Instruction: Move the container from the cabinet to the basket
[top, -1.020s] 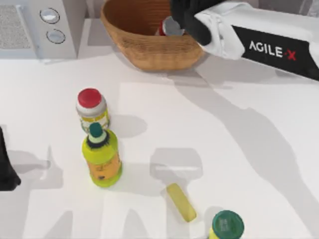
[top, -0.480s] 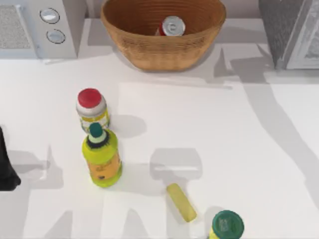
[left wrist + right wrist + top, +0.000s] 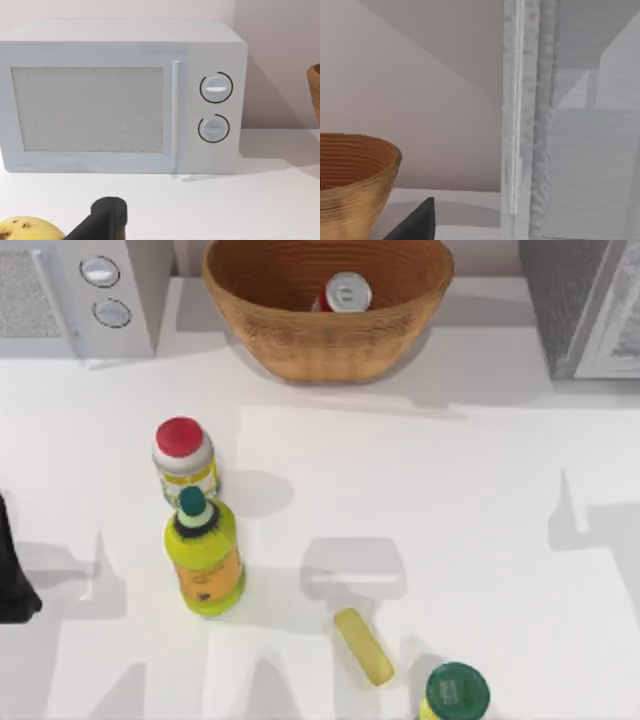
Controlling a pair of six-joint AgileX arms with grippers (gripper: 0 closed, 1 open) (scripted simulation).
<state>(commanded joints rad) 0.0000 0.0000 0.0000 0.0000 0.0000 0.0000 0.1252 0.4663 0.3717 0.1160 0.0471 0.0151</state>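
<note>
White tabletop lies between the parked left arm [image 3: 15, 575] and the wicker basket [image 3: 265, 335], where the container [image 3: 345, 292] already sits, away from the cabinet [image 3: 580, 300], so I judge only retreating well clear remains; jaw states cannot be told.

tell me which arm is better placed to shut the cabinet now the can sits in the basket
Right, probably. Its wrist view looks straight at the cabinet beside the basket, where the can sits. The left arm's wrist view faces the microwave across the table.
</note>
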